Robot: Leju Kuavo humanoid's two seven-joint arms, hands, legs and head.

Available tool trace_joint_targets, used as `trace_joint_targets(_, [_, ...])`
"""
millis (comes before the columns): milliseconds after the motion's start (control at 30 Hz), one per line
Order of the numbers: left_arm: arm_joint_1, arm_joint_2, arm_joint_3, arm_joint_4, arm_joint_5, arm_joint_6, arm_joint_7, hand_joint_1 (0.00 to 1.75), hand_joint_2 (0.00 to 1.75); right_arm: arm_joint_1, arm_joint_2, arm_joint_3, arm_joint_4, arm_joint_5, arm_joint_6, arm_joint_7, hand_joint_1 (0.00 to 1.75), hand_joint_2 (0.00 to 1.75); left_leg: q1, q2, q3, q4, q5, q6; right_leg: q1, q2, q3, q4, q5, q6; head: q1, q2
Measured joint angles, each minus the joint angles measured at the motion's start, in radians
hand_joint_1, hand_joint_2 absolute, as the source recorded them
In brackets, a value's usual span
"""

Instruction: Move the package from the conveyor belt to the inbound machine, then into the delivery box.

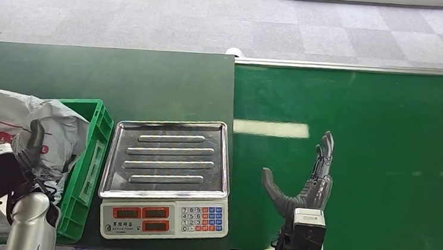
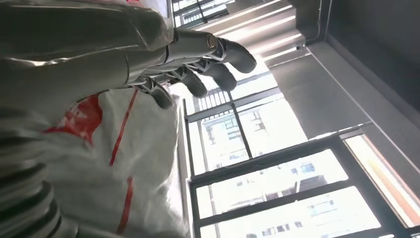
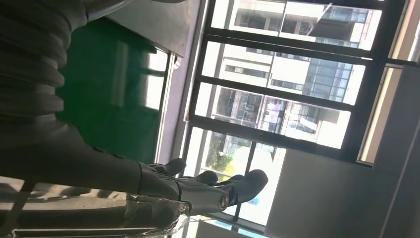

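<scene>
Soft grey poly-bag parcel in the green crate, left hand open above it; scale and belt bare of parcels.

Left to right: green slatted plastic crate [image 1: 93, 151], holding the crumpled grey plastic mailer bag with red print [image 1: 57, 127], which spills over its rim. Left hand [image 1: 7, 156] hovers above the bag; its fingers [image 2: 218, 59] are open and do not pinch the film. Judged light, limp and slippery: gather a bunched fold of film, not a flat face. Next, steel-trayed weighing scale with keypad [image 1: 166, 177]. Then green conveyor belt [image 1: 385, 144], with the right hand [image 1: 307, 179] hovering over it, fingers spread, holding nothing.
</scene>
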Motion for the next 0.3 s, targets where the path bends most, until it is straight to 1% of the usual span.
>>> trace_joint_targets(67, [0.002,0.0,-0.002,-0.009,0.015,0.004,-0.023,0.0,0.87,0.0,0.0,-0.003,0.006,0.002,0.005,0.002,0.0,1.75,0.0,0.0,0.0,0.0,0.0,0.0,0.0,0.0,0.0,0.0,0.0,0.0,0.0,0.0])
trace_joint_targets(133, [0.007,0.0,-0.006,-0.02,0.027,0.008,-0.043,0.0,0.87,-0.001,0.0,-0.006,0.012,0.004,0.009,0.004,0.0,1.75,0.0,0.0,0.0,0.0,0.0,0.0,0.0,0.0,0.0,0.0,0.0,0.0,0.0,0.0])
trace_joint_targets(200, [0.014,-0.001,-0.013,-0.034,0.036,0.01,-0.062,0.0,1.75,-0.001,0.0,-0.008,0.017,0.005,0.011,0.005,0.0,1.75,0.0,0.0,0.0,0.0,0.0,0.0,0.0,0.0,0.0,0.0,0.0,0.0,0.0,0.0])
trace_joint_targets(300, [0.028,-0.003,-0.028,-0.062,0.043,0.018,-0.097,0.0,1.75,-0.001,0.0,-0.01,0.022,0.007,0.013,0.007,0.0,1.75,0.0,0.0,0.0,0.0,0.0,0.0,0.0,0.0,0.0,0.0,0.0,0.0,0.0,0.0])
